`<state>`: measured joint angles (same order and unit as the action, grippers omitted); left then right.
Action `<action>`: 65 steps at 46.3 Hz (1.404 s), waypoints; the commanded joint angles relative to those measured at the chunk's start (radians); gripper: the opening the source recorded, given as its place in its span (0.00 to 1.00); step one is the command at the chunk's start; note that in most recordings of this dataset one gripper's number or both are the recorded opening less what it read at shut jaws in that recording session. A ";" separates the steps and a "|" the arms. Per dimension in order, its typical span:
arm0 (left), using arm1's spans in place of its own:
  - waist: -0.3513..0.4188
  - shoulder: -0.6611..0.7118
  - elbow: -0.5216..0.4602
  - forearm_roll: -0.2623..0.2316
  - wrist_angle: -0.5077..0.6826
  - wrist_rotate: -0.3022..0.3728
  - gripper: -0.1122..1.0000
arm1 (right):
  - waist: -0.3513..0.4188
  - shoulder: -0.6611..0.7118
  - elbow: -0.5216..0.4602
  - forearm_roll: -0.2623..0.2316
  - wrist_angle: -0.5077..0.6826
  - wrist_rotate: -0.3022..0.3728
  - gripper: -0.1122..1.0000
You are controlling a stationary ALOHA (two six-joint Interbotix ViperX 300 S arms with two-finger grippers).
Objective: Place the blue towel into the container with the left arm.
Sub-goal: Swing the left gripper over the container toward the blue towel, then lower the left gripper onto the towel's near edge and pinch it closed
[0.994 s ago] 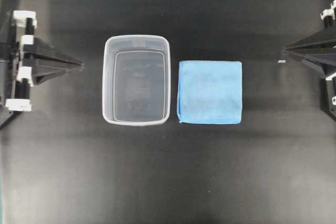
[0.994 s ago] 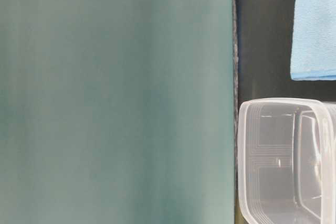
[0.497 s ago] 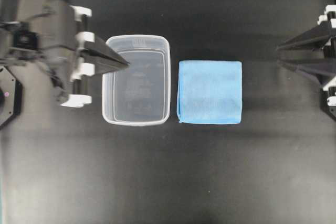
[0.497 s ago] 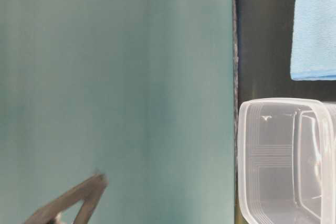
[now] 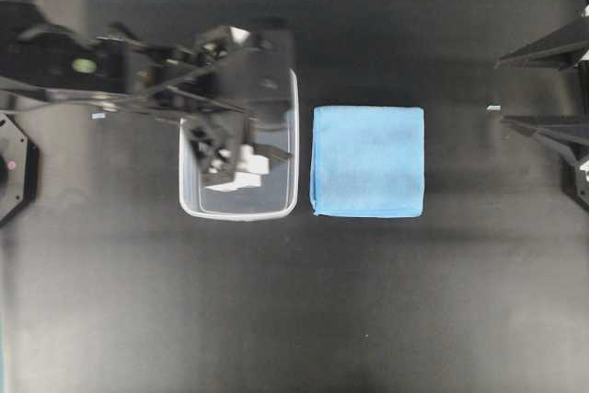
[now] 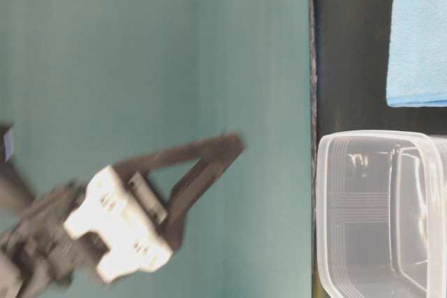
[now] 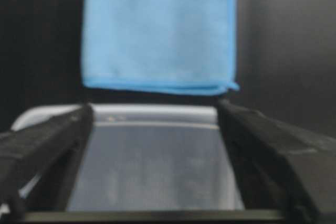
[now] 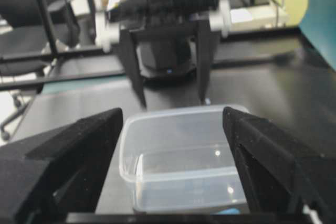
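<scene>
Left pincer [image 5: 276, 103] now over container [image 5: 189, 200], blue towel [image 5: 368, 161] flat

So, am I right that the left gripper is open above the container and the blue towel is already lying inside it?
Not quite. The left gripper is open above the container, but the blue towel lies flat on the table beside the container, not in it, as the overhead view shows.

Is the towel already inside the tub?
No, the blue towel lies flat on the table beside the container, which holds nothing, while the left gripper hangs open over the container.
</scene>
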<state>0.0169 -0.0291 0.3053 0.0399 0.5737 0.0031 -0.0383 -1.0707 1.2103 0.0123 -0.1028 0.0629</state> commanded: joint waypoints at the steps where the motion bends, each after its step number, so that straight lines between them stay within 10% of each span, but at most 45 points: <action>1: -0.003 0.084 -0.087 0.005 0.025 0.015 0.91 | -0.011 -0.028 -0.008 0.003 0.000 -0.005 0.77; 25: -0.040 0.515 -0.393 0.005 0.121 0.098 0.90 | -0.041 -0.155 -0.011 0.003 0.048 -0.015 0.77; 48: -0.052 0.607 -0.397 0.005 0.121 0.112 0.85 | -0.057 -0.158 -0.009 0.003 0.051 -0.015 0.77; 65: -0.051 0.545 -0.416 0.005 0.209 0.115 0.15 | -0.057 -0.158 -0.006 0.003 0.051 -0.008 0.77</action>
<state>-0.0460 0.5522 -0.0982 0.0414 0.7455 0.1150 -0.0936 -1.2349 1.2103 0.0138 -0.0460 0.0537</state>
